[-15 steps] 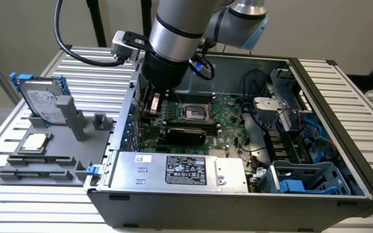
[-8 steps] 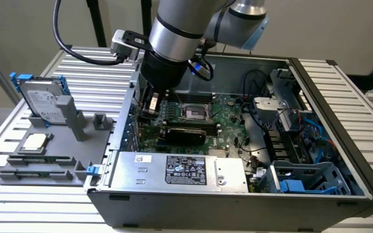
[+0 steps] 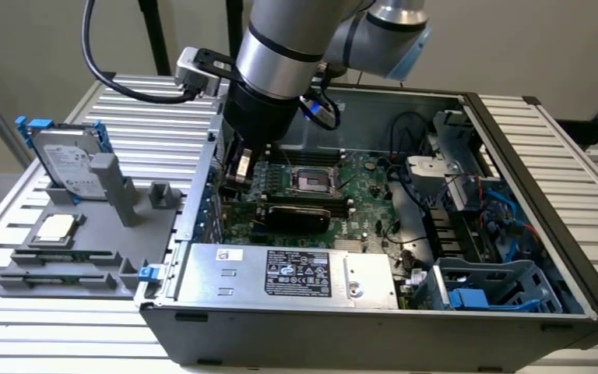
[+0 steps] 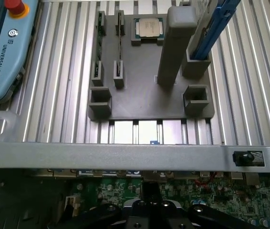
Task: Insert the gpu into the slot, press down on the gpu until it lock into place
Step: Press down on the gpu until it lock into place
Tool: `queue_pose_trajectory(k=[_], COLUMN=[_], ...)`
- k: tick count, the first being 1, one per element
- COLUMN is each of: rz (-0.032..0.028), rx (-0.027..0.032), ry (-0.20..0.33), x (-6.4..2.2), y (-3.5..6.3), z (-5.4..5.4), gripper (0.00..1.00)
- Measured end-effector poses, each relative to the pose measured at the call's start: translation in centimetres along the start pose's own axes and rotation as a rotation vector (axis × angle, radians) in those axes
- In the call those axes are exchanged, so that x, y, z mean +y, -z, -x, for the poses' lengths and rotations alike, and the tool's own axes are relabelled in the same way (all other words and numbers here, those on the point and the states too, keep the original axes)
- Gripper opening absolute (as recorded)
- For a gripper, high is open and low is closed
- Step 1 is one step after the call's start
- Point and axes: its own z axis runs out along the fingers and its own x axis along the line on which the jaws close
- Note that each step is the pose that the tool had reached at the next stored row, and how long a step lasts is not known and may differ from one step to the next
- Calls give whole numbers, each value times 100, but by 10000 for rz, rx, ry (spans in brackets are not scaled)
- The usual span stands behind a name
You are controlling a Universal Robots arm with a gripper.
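Exterior view: flat black rectangular gpu (image 3: 293,216) lay seated across green motherboard (image 3: 357,195), near case's front edge. Gripper (image 3: 239,173) hovered just beside it; claw shut, holding nothing. Judged light, stiff, fragile; best gripped along shroud edges.

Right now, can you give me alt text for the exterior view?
A robot arm reaches down into an open PC case, above the motherboard where the black gpu lies. A silver power supply sits in front; a grey tray with a hard drive stands at the view's left.
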Motion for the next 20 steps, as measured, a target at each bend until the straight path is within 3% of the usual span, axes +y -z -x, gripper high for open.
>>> queue_pose_trajectory(k=[9, 20], rz=[5, 5], rx=[-45, -37], ry=[-175, -188], x=[2, 6], y=[0, 0], z=[25, 71], gripper=[11, 11])
